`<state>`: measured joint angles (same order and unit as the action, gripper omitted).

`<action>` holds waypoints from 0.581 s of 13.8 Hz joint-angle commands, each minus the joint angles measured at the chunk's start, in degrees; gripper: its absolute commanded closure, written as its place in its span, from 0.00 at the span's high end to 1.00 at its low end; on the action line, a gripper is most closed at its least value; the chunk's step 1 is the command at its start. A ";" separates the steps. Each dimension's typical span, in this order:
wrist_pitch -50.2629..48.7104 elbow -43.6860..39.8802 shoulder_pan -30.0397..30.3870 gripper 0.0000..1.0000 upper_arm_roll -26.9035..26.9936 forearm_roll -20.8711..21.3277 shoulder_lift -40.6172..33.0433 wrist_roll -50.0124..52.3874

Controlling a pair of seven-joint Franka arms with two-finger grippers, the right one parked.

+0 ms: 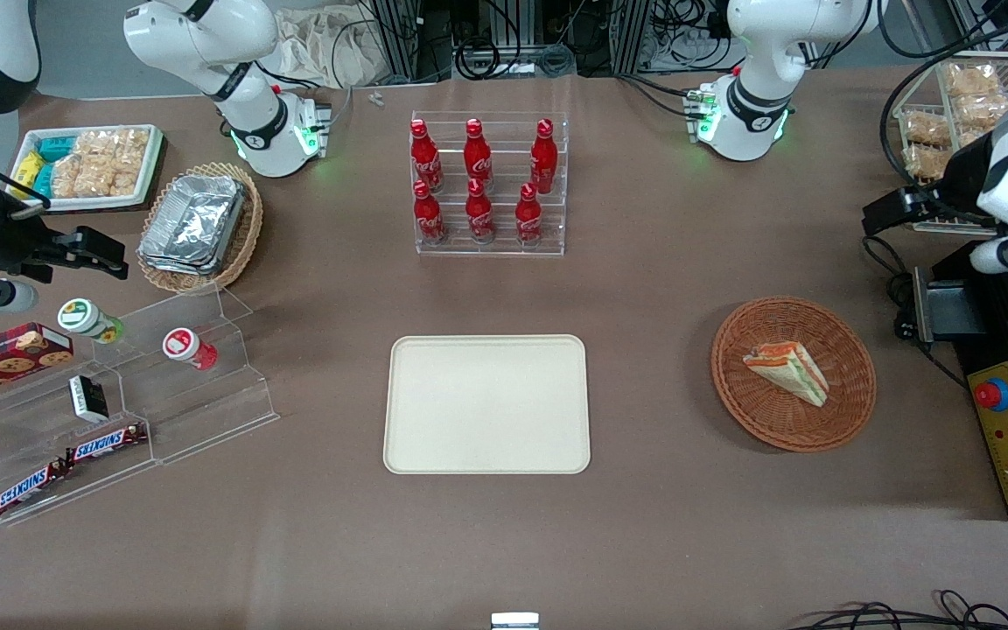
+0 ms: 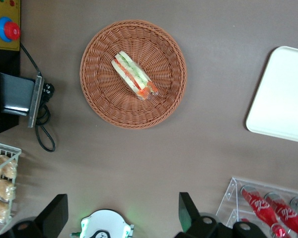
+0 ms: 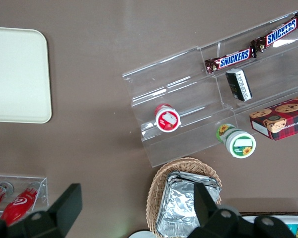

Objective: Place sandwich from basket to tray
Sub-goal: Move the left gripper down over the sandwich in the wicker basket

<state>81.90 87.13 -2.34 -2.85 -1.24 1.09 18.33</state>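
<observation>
Brown tabletop, woven basket (image 1: 854,402) (gripper (image 2: 121,215) aloft)

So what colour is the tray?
The tray is plain cream-beige, clearest in the front view.

Bright, even overhead light covers the brown counter (image 1: 661,525). Shadows are soft. The clear acrylic stepped display stand (image 1: 198,394) shows glare; focus is sharp

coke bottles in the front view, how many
6, all in the clear rack farther from the front camera than the tray: three on its upper step, three on its lower. None looks hidden. The gripper hangs open near the basket.
</observation>
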 commanded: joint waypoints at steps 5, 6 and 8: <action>17.04 15.50 -0.39 1.00 -0.40 1.51 -0.39 15.32; 19.33 17.61 -0.39 1.00 -0.40 1.51 -0.22 17.95; 24.77 22.09 -0.39 1.00 -0.40 2.47 0.22 22.52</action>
<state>102.37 104.66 -2.54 -3.08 -0.53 2.18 36.24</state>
